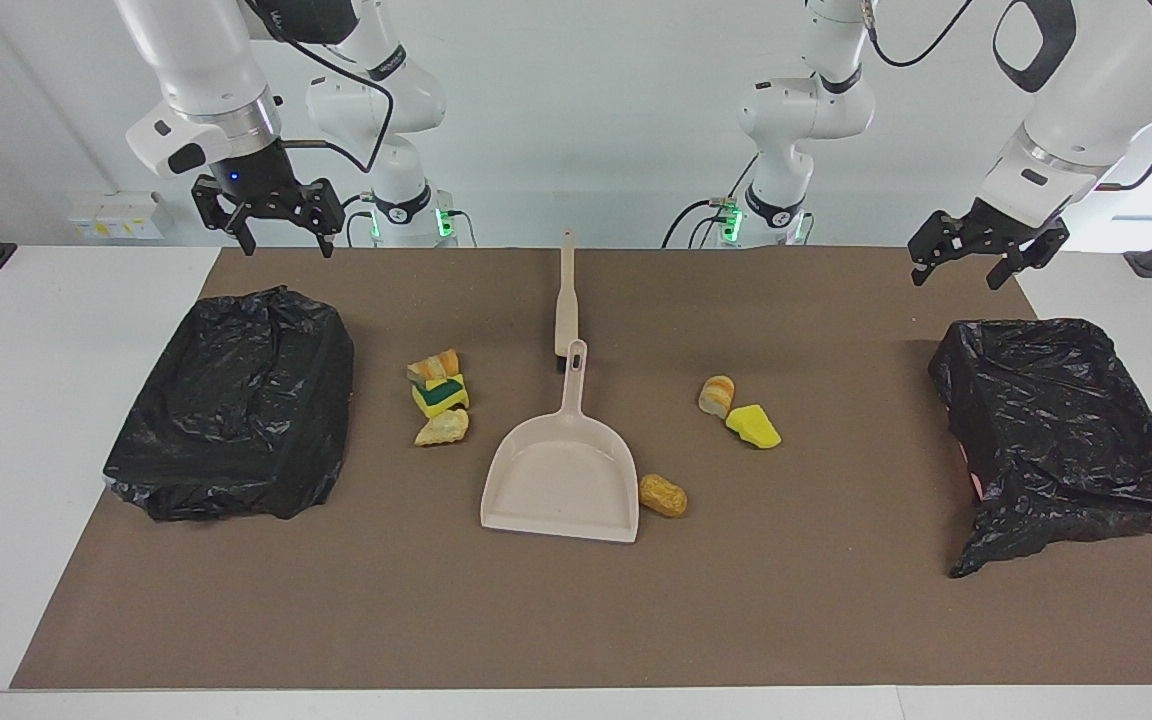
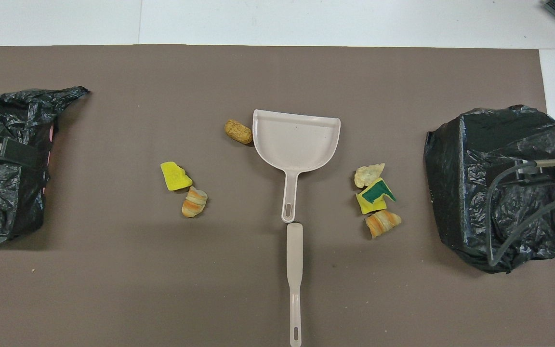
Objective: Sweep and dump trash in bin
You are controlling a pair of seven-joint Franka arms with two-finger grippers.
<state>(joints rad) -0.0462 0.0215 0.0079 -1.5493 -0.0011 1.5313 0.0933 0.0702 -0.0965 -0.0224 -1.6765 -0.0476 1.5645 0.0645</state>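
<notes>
Facing view: the right gripper hangs in the air with its fingers spread apart and nothing between them, over the table edge just robot-side of a bin lined with a black bag. The left gripper also hangs with fingers apart and nothing held, above the brown mat at the robots' edge of the other black-bagged bin. Midway between the two grippers lies a beige dustpan, its handle pointing toward the robots and meeting the tip of a beige brush. On the right gripper's side of the pan sit a croissant piece, a yellow-green sponge and a pale bread chunk, bunched together. On the left gripper's side lie a bread roll piece touching a yellow sponge, and a tan lump just beside the pan's corner.

Overhead view: the dustpan lies mouth away from the robots, the brush below it. The trash clusters sit as described: bread chunk, sponge, croissant toward the right arm's bin; yellow sponge, roll and lump toward the left arm's bin.
</notes>
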